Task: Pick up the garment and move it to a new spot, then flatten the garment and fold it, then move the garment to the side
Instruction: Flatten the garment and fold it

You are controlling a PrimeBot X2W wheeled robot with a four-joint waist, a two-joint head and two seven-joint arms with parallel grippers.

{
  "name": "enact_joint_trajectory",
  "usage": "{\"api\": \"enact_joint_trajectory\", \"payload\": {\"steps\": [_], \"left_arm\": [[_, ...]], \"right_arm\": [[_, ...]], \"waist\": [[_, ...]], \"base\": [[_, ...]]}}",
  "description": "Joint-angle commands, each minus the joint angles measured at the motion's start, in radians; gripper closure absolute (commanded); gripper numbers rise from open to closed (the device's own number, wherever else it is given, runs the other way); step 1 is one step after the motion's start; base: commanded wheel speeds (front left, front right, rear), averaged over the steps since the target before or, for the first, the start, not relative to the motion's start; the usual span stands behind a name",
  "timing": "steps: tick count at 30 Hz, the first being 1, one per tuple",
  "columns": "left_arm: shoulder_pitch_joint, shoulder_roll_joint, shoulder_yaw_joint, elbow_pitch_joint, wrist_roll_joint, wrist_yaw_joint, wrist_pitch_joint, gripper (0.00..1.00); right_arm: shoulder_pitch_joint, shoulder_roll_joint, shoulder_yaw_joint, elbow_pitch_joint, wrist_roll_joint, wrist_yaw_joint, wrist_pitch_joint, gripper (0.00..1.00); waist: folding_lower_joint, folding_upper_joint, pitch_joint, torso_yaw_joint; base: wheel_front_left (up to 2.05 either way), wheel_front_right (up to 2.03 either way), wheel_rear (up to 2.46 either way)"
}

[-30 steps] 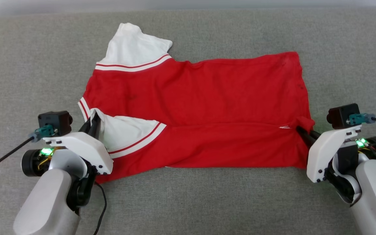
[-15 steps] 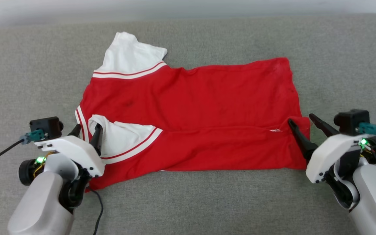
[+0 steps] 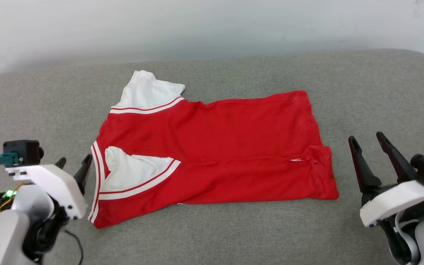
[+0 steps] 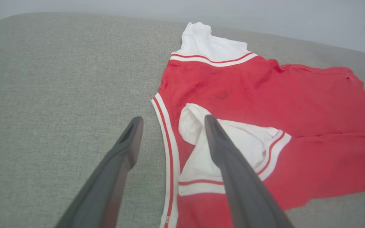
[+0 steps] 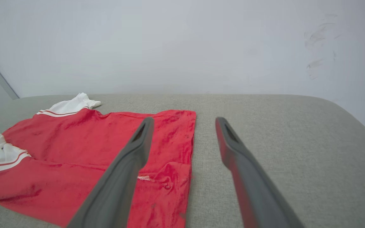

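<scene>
Nearest, fingers spread and empty: the left gripper just beside the neck end of the red soft jersey shirt with white sleeves, the right gripper near its hem. The shirt lies on the grey upholstered cushion, near edge folded over. Folding looks underway; next, pinch its far edge.

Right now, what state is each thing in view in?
garment: lying on the grey cushion, near long edge folded over, one white sleeve on top, held by neither gripper.
left gripper: open, empty, beside the neck end.
right gripper: open, empty, beside the hem end.
</scene>
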Motion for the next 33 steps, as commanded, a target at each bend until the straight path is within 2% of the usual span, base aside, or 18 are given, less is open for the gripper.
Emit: {"api": "enact_joint_trajectory", "payload": {"steps": [1,9,14,19,24,26,27,33], "left_arm": [[0.036,0.037,0.003,-0.051,-0.016,0.013,0.068,0.0],[0.155,0.132,-0.002,-0.193,-0.106,0.064,0.324,0.0],[0.19,0.152,0.006,-0.2,-0.142,0.096,0.396,0.0],[0.212,0.139,0.019,-0.17,-0.184,0.111,0.424,0.0],[0.224,0.106,-0.005,-0.114,-0.221,0.099,0.46,0.0],[0.229,0.089,-0.016,-0.103,-0.237,0.088,0.473,0.61],[0.227,0.082,-0.017,-0.102,-0.239,0.08,0.464,0.98],[0.178,0.087,-0.007,-0.138,-0.203,0.053,0.389,1.0]], "right_arm": [[0.042,0.027,-0.029,-0.056,-0.029,-0.001,0.015,0.0],[0.122,0.114,-0.081,-0.209,-0.077,-0.001,0.067,0.0],[0.124,0.131,-0.081,-0.239,-0.079,-0.001,0.077,0.0],[0.107,0.139,-0.078,-0.249,-0.069,-0.001,0.075,0.0],[0.097,0.135,-0.083,-0.241,-0.063,-0.001,0.07,0.0],[0.096,0.131,-0.089,-0.238,-0.061,-0.001,0.075,0.0],[0.095,0.129,-0.091,-0.236,-0.059,-0.001,0.078,0.0],[0.099,0.115,-0.113,-0.221,-0.037,-0.001,0.132,0.0]], "waist": [[0.0,0.0,-0.01,-0.011],[0.0,0.0,0.024,-0.055],[0.0,0.0,0.064,-0.079],[0.0,0.0,0.11,-0.1],[0.0,0.0,0.132,-0.109],[0.0,0.0,0.133,-0.11],[0.0,0.0,0.132,-0.109],[0.0,0.0,0.113,-0.084]], "base": [[0.0,0.0,0.0],[0.0,0.0,0.0],[0.0,0.0,0.0],[0.0,0.0,0.0],[0.0,0.0,0.0],[0.0,0.0,0.0],[0.0,0.0,0.0],[0.0,0.0,0.0]]}}
